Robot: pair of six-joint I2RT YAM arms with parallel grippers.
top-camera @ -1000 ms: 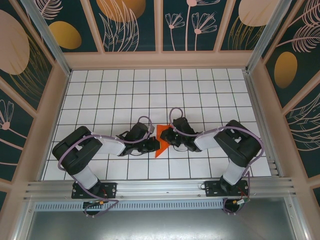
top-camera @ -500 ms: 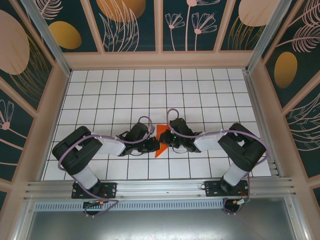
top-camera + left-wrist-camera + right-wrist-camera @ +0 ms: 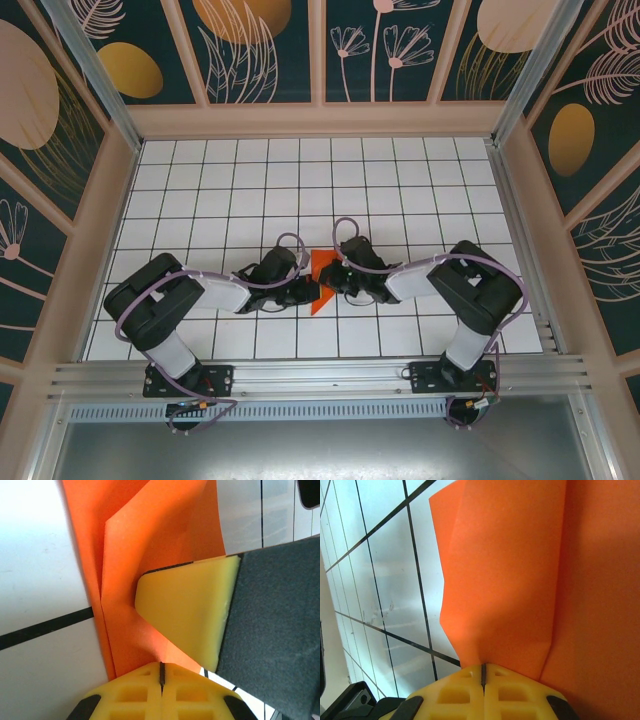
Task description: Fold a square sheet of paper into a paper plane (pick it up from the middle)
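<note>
The square sheet of paper (image 3: 320,265) is bright orange and folded into a narrow pointed shape, lying on the tiled floor between the two arms. In the left wrist view the paper (image 3: 150,545) shows layered folds with a crease running toward me. My left gripper (image 3: 161,672) is shut, its yellow tips resting on the paper's near edge; a yellow finger of the right gripper (image 3: 185,615) lies on the paper just beyond. My right gripper (image 3: 483,672) is shut on a raised flap of the paper (image 3: 520,570). From above, the left gripper (image 3: 306,290) and right gripper (image 3: 336,282) meet at the paper.
The floor is a white tiled surface with black grid lines (image 3: 300,190), boxed in by patterned walls (image 3: 320,60). An aluminium rail (image 3: 320,375) runs along the near edge by the arm bases. Open tiles lie behind and to both sides of the arms.
The right gripper has closed its small gap onto the paper flap and its arm has shifted slightly. The left arm and the paper stay in place.
</note>
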